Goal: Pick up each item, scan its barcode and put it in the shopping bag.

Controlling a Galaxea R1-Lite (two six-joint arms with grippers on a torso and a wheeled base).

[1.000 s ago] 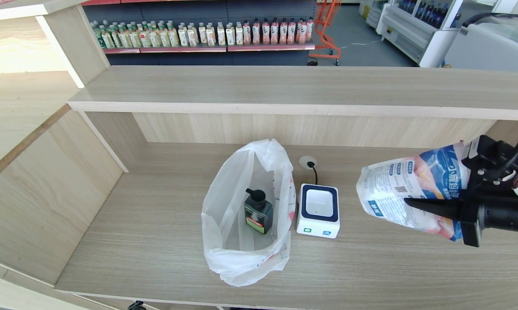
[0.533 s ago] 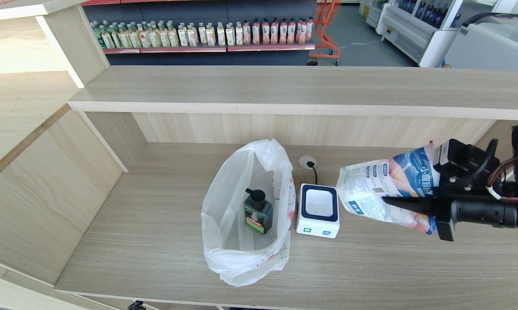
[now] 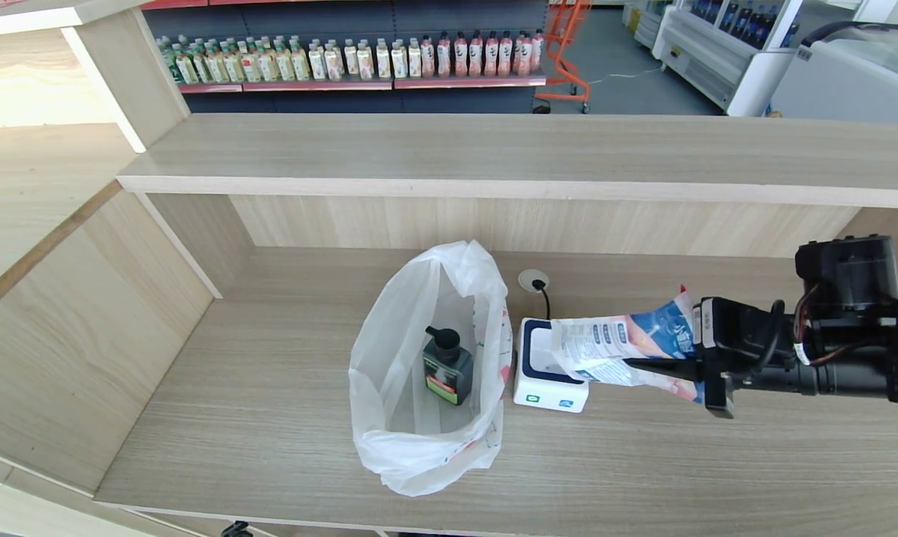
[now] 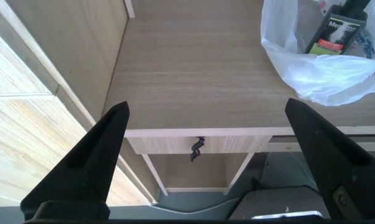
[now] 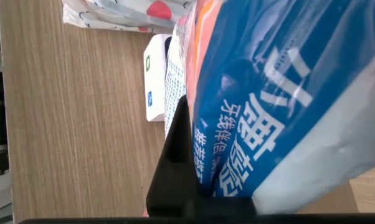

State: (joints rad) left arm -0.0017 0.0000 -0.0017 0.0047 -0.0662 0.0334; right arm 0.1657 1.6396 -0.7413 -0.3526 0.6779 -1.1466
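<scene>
Right hand (image 3: pixel 638 350) grips pouch (image 3: pixel 597 339) over scanner (image 3: pixel 544 392).

1. A light wooden counter (image 3: pixel 270 418) is seen, with fine grain running along its worktop.
2. The far edge of the worktop is closed by a back panel (image 3: pixel 389 224), over which a raised ledge (image 3: pixel 494 153) of the same wood is laid.
3. The left edge of the worktop is bounded by a wooden side panel (image 3: pixel 83 328).
4. Behind the ledge, a store shelf (image 3: pixel 359 85) with red edges is lined with a row of bottles (image 3: pixel 344 60).
5. An orange metal rack (image 3: pixel 568 52) is placed on the grey floor (image 3: pixel 628 82), beside the shelf.
6. White refrigerated cabinets (image 3: pixel 725 67) are set at the far right.
7. Everything is lit brightly and evenly.
</scene>
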